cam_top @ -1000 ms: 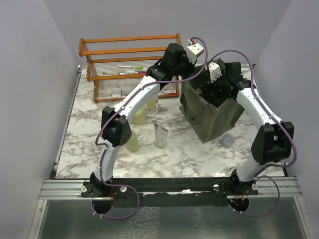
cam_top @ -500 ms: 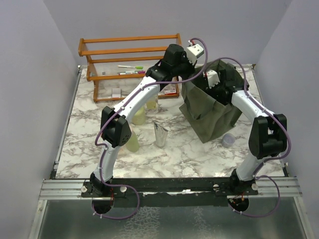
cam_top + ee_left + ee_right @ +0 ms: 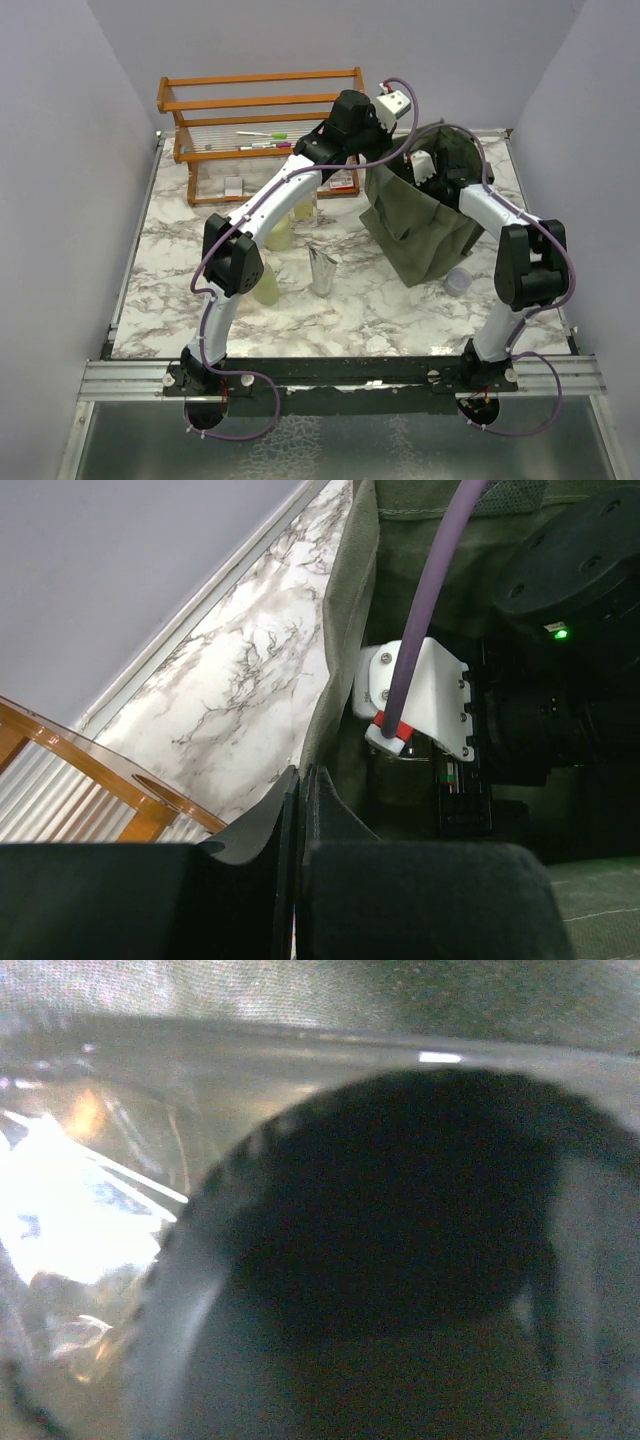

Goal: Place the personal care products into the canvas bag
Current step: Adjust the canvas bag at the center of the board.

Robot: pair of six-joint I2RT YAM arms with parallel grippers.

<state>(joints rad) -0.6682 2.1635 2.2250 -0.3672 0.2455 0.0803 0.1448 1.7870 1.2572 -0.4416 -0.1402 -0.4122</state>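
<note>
The canvas bag (image 3: 425,235) stands at the right of the marble table, its mouth held open. My left gripper (image 3: 300,777) is shut on the bag's left rim (image 3: 345,630), with the fabric edge pinched between its fingers. In the top view it sits at the bag's far-left corner (image 3: 368,135). My right arm's wrist (image 3: 425,165) reaches down inside the bag, and its gripper is hidden there. The right wrist view is blurred: a dark round shape (image 3: 400,1200) beside clear plastic (image 3: 60,1190). Pale green bottles (image 3: 268,285) (image 3: 280,232) and a silver tube (image 3: 323,270) stand under my left arm.
An orange wooden rack (image 3: 260,100) holding thin pens (image 3: 262,134) stands at the back left. A small lavender jar (image 3: 458,281) sits just in front of the bag. Grey walls close in both sides.
My right arm has reached further down, with its wrist lower in the bag. The bag's mouth stands wider. My left arm has held still on the rim.
</note>
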